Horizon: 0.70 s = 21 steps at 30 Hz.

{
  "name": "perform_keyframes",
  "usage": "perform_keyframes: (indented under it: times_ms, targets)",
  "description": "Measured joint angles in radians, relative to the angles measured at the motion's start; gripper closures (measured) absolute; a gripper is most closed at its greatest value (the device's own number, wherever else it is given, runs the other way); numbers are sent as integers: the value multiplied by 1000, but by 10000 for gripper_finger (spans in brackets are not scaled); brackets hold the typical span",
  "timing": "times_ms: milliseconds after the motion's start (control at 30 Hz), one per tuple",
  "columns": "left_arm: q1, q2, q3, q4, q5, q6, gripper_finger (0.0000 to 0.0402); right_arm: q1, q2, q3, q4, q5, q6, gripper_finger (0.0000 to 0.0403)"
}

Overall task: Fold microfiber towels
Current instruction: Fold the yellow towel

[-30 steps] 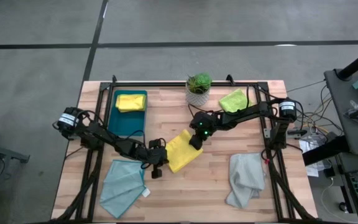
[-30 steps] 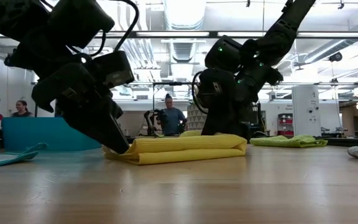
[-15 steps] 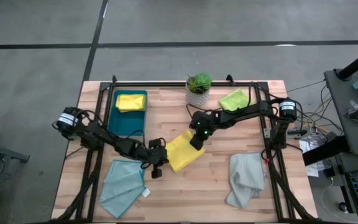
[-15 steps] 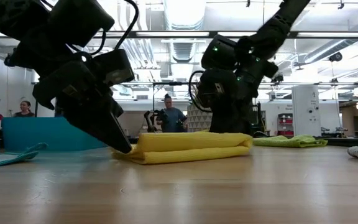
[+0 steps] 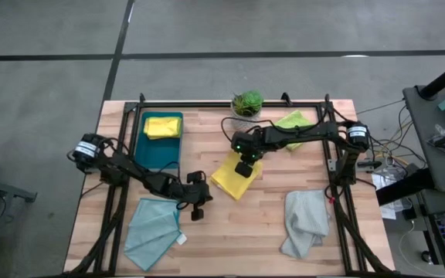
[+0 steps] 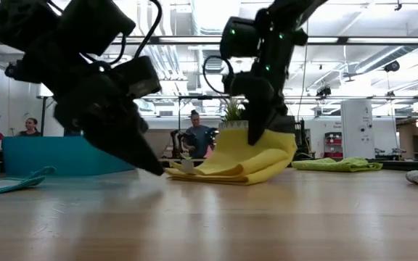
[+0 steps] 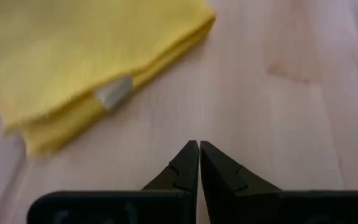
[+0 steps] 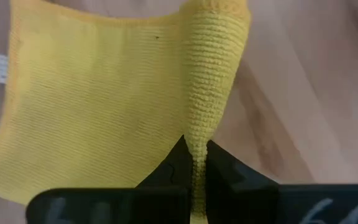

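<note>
A folded yellow towel (image 5: 234,176) lies in the middle of the table, its far end raised. My right gripper (image 5: 245,167) is shut on that raised end. My left gripper (image 5: 200,211) is shut and empty, low over the table just near-left of the towel and apart from it; its wrist view shows the towel's folded edge with a white tag (image 7: 113,93). A second yellow towel (image 5: 162,126) lies in the dark teal tray. A lime green towel (image 5: 292,122), a pale grey towel (image 5: 306,220) and a light teal towel (image 5: 153,224) lie flat on the table. My right gripper pinches a bunched fold of the yellow towel (image 8: 199,134) between its two fingers, coming from above and pointing down. The held end (image 6: 267,141) is lifted off the table and hangs slack below the fingers. The towel's other end (image 6: 209,170) rests on the table.
A potted plant (image 5: 246,108) stands at the far edge, just behind my right arm. The dark teal tray (image 5: 154,150) sits at the far left. People show in the room beyond the table in the low view.
My right gripper has gone up and toward the far side, lifting the yellow towel's held end and dragging the towel along the table toward the far side. The towel's near end has come away from my left gripper, which has kept about still.
</note>
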Motion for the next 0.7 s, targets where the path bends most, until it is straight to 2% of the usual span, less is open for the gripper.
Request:
perform_keyframes:
  times_ms: [333, 700]
  targets:
    - [36, 167, 4, 276, -14, 46, 400, 82, 1, 50, -14, 22, 50, 394]
    - [44, 188, 3, 306, -12, 46, 400, 160, 7, 50, 75, 22, 196, 394]
